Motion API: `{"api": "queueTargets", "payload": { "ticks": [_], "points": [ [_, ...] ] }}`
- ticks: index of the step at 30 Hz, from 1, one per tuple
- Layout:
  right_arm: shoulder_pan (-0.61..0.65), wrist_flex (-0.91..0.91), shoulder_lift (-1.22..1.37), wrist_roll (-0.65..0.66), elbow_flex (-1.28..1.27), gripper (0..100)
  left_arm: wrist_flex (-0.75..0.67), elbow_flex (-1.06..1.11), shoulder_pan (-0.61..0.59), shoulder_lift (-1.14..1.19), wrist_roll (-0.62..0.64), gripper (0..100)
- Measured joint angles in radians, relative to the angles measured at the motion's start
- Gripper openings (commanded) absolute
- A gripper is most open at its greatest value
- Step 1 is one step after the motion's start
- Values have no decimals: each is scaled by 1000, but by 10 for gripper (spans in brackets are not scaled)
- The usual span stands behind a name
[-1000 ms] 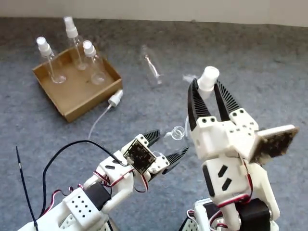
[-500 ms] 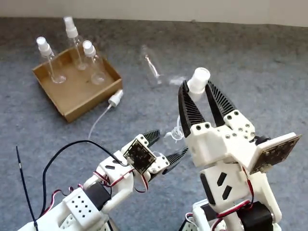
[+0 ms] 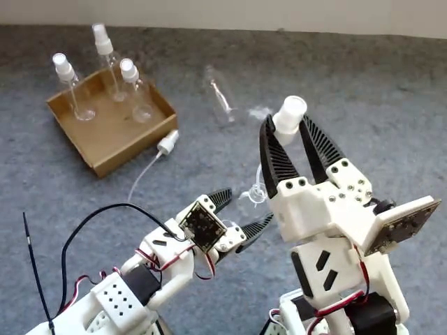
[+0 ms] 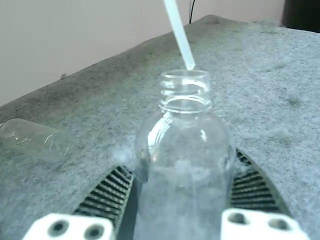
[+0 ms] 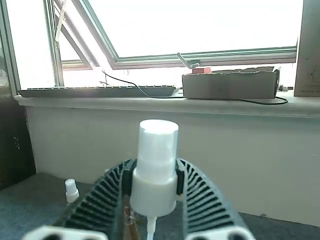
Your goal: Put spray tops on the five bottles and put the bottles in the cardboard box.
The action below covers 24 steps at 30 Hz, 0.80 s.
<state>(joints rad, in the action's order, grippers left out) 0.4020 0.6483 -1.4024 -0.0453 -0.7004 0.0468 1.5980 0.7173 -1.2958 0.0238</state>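
- Clamped between both fingers of the left pincer (image 4: 182,192): an open bottle (image 4: 182,160), upright, mouth up, long axis near vertical.
- Gripped by the collar in the right pincer (image 5: 154,186): a spray top (image 5: 155,167), nozzle up, with its dip tube (image 4: 179,37) hanging down towards the bottle.
- Seen from above, right pincer (image 3: 288,127) just beyond and above the left pincer (image 3: 246,208), with the bottle's neck (image 3: 258,192) between them.
- Tube slanted rather than plumb, its tip at the far rim of the mouth; cannot tell whether just inside or just over the edge.
- Probably mid-way through threading the tube. Looks to need a small shift to centre the tip, then a straight drop along the bottle's axis before any twisting.
- Risk, as judged: tube catching on the rim and bending aside.
- Elsewhere on the table (image 3: 349,84): three capped bottles (image 3: 108,63) standing in the cardboard box (image 3: 133,155), a bare bottle (image 3: 220,94) lying on its side, and a loose spray top (image 3: 167,143) just beside the box. Nearer the left pincer, both of these.
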Motion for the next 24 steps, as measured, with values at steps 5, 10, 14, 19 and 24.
{"api": "queueTargets", "payload": {
  "ticks": [5,10,14,19,24],
  "points": [
    [0,-6,0,0,0,7,0,0,0,0,0,81],
    [-9,-8,0,0,0,7,0,0,0,0,0,81],
    [-48,-8,0,0,-15,7,0,0,0,0,0,81],
    [-46,-8,0,0,-23,7,0,0,0,0,0,81],
    [-43,-8,-2,0,-38,7,0,0,2,0,0,81]
  ]
}}
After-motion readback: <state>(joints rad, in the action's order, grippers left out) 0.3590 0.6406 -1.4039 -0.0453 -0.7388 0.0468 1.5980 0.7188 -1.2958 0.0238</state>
